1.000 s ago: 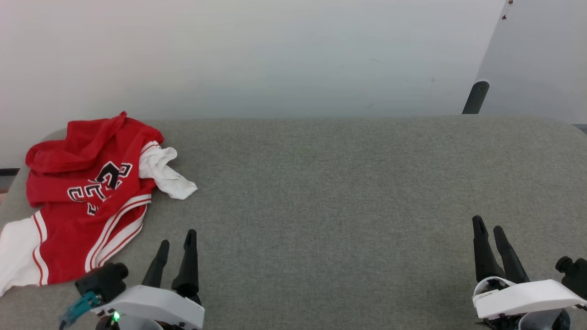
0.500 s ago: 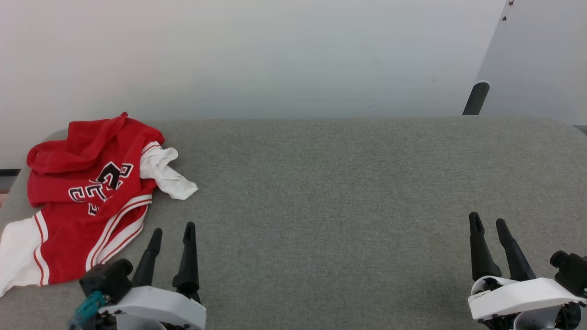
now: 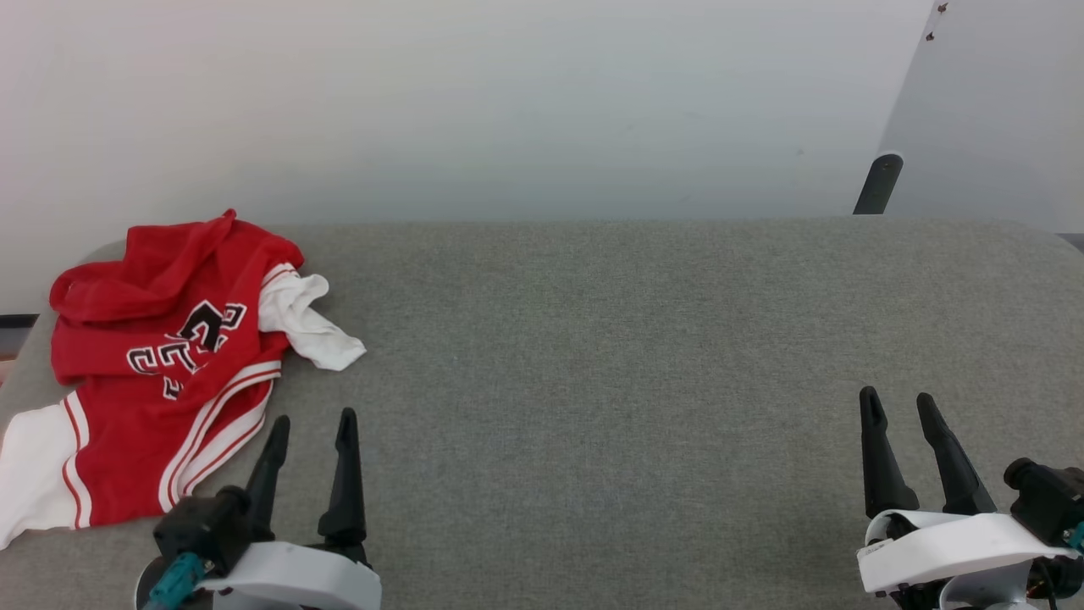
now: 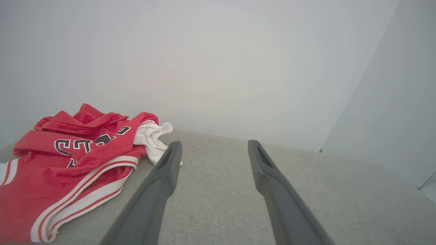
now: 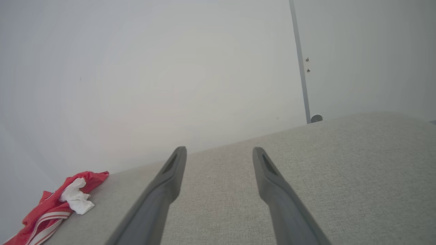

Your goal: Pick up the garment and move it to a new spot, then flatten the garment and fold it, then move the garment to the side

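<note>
The garment [image 3: 161, 373], a red jersey shirt with white sleeves and striped trim, lies crumpled at the far left of the grey padded surface [image 3: 610, 356], part of its black lettering showing. It also appears in the left wrist view [image 4: 75, 163] and, small, in the right wrist view [image 5: 61, 204]. My left gripper [image 3: 312, 420] is open just right of the shirt's striped hem, holding nothing. My right gripper [image 3: 896, 398] is open at the lower right, far from the shirt.
A pale wall rises behind the surface. A dark post [image 3: 877, 182] stands at the back right beside a light panel. The surface's left edge runs close by the shirt.
Both grippers have risen a little and their fingers have stayed wide open. The shirt has not moved.
</note>
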